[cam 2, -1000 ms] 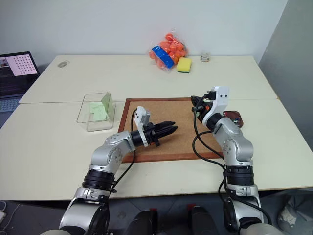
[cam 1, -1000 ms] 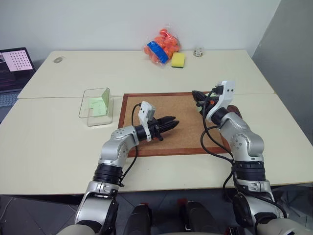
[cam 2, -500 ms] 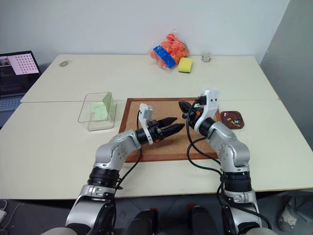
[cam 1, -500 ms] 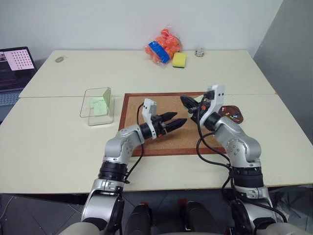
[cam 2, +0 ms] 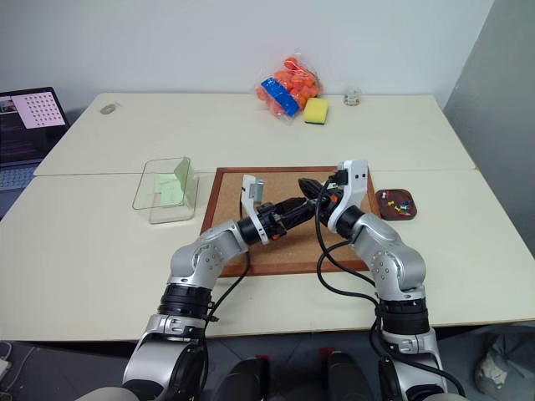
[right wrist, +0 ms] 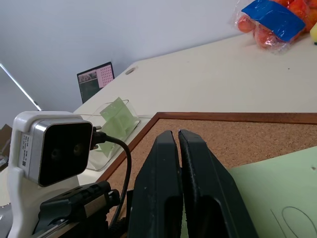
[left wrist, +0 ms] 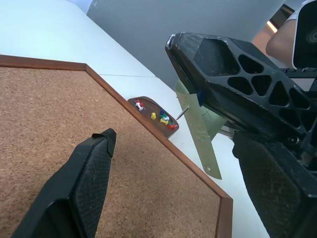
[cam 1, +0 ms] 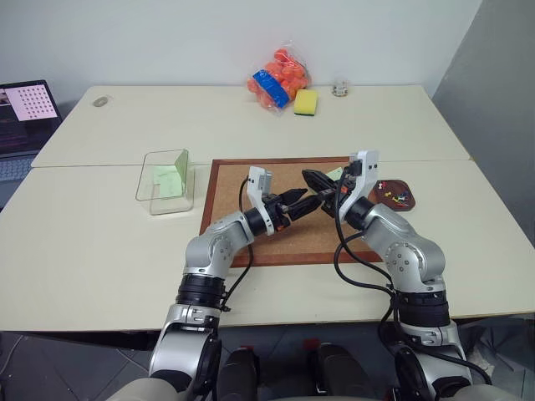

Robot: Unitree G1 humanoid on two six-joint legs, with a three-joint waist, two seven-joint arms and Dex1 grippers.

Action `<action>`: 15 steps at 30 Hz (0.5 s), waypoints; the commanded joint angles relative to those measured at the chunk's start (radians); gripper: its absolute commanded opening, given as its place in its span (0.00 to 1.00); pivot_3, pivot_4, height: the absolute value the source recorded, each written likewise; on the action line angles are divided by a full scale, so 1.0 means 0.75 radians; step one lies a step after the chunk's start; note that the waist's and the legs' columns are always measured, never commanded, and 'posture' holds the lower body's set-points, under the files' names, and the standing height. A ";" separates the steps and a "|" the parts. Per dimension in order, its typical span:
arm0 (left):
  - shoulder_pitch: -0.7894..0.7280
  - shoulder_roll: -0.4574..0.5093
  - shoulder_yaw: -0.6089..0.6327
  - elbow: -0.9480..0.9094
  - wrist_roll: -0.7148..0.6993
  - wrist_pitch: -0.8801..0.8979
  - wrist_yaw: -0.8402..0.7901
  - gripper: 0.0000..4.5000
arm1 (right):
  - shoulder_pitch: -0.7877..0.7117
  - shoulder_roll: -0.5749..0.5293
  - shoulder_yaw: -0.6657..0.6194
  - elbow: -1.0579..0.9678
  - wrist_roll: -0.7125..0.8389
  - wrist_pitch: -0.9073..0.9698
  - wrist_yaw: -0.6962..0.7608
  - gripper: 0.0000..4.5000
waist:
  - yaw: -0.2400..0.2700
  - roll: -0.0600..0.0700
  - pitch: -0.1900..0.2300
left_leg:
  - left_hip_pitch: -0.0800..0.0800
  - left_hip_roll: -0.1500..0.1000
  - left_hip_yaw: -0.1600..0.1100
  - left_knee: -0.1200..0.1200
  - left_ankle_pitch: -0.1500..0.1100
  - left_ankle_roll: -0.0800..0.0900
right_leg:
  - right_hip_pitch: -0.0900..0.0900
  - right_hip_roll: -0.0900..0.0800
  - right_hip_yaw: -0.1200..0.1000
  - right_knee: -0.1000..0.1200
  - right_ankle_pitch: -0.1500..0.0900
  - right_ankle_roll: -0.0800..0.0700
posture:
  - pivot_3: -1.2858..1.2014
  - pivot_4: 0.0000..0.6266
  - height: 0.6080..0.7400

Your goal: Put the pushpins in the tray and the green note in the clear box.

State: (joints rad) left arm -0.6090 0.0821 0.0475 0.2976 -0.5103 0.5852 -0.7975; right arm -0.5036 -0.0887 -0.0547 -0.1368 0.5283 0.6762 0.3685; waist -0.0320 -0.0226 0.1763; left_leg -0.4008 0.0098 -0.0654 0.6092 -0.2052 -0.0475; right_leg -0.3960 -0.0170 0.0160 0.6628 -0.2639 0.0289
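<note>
R gripper (cam 2: 311, 185) is clenched on a thin pale green paper note (left wrist: 197, 124) w/ a pin stuck through it, held above the wood-framed corkboard (cam 1: 227, 180). L gripper (cam 1: 303, 203) is spread wide, fingers either side of the note's free edge, not yet closing. Note looks near weightless, floppy, easily creased or torn at the pin, so best pinched flat near an edge, away from the shaft. Small dark brown tray (cam 1: 402, 199) w/ coloured pushpins (left wrist: 161, 118) sits just beside the board; clear plastic box (cam 1: 165, 181), w/ green paper already inside, well apart on the surface (cam 1: 100, 242).
</note>
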 commanded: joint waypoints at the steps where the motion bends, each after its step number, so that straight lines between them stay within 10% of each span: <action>1: -0.029 -0.009 0.002 -0.019 -0.034 -0.002 -0.022 0.82 | -0.012 -0.004 -0.002 -0.066 0.026 -0.005 0.004 0.00 | 0.000 0.000 0.000 | 0.000 0.000 0.000 0.000 0.000 0.000 | 0.000 0.000 0.000 0.000 0.000 0.000 | 0.52 0.24 1.00; 15: -0.025 -0.020 -0.016 -0.021 -0.025 0.015 -0.048 0.23 | -0.010 -0.006 0.019 -0.066 0.024 -0.005 0.013 0.00 | 0.000 0.000 0.000 | 0.000 0.000 0.000 0.000 0.000 0.000 | 0.000 0.000 0.000 0.000 0.000 0.000 | 0.52 0.24 1.00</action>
State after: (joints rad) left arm -0.6093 0.0742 0.0442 0.2986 -0.5109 0.6022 -0.8196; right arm -0.5034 -0.0936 -0.0446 -0.1369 0.5298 0.6766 0.3696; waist -0.0322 -0.0226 0.1763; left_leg -0.4009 0.0098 -0.0653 0.6092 -0.2052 -0.0475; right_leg -0.3960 -0.0170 0.0160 0.6627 -0.2639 0.0289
